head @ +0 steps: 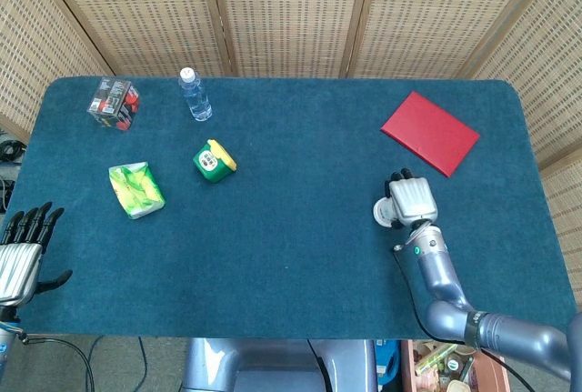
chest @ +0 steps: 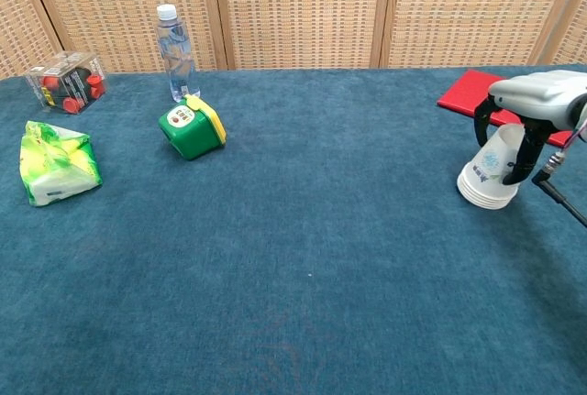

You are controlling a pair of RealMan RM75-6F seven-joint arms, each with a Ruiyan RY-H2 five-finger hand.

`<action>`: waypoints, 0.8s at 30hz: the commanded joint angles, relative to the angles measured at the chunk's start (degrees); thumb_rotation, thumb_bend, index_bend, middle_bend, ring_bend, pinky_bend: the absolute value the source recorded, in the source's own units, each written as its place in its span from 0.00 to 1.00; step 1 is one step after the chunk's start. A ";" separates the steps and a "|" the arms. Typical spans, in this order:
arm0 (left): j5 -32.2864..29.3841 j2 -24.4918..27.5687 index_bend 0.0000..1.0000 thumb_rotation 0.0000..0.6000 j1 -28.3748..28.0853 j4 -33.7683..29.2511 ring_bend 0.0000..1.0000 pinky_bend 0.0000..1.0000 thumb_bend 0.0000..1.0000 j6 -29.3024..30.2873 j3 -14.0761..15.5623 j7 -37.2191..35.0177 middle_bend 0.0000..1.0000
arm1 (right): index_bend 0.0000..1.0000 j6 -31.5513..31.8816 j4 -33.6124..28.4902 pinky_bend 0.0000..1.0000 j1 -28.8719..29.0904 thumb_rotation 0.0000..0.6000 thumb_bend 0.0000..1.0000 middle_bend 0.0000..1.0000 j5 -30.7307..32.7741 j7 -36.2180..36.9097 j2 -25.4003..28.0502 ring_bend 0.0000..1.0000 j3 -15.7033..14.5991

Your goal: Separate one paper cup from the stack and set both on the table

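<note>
White paper, printed with a faint floral pattern, marks the cup stack [head: 386, 211] at the right side of the blue table [head: 291, 256] in the head view, where the right hand [head: 409, 199] sits over it from the near side, covering all but the wide rim end that pokes out toward the table's middle. The left hand [head: 20, 251] hangs off the far left edge with its fingers apart and nothing in them, well apart from the cups, so the right hand is plainly the nearer one. In the chest view the cup stack [chest: 491, 175] stands rims down and tilted, its closed base leaning up into the right hand [chest: 537, 102], with several nested rims showing at the bottom. Dark fingers [chest: 529, 149] drop down on both sides of the upper part of the stack; they look to be closing on it, but whether they grip it yet I cannot tell. A red book [chest: 472, 93] lies just behind.
</note>
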 commanded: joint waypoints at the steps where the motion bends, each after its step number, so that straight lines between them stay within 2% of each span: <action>1: 0.02 -0.01 0.00 1.00 -0.03 0.08 0.00 0.00 0.19 -0.04 0.02 -0.09 0.00 | 0.63 1.12 0.27 0.61 -0.35 1.00 0.16 0.52 -1.62 0.93 -0.67 0.38 -0.29; 6: 0.16 -0.05 0.00 1.00 -0.01 0.25 0.00 0.00 0.18 0.13 0.02 -0.53 0.00 | 0.68 2.92 -0.95 0.64 -1.02 1.00 0.16 0.56 -3.77 3.19 -0.40 0.41 0.56; 14: 0.07 -0.15 0.00 1.00 -0.03 0.34 0.00 0.00 0.18 0.09 0.05 -0.59 0.00 | 0.68 3.26 -7.87 0.65 -2.54 1.00 0.17 0.57 -7.64 11.97 3.02 0.42 3.96; 24: -0.34 -0.69 0.00 1.00 -0.27 1.22 0.00 0.00 0.18 -0.61 0.01 -1.54 0.00 | 0.69 5.17 -15.85 0.65 -1.51 1.00 0.17 0.57 -6.81 15.06 3.50 0.42 8.55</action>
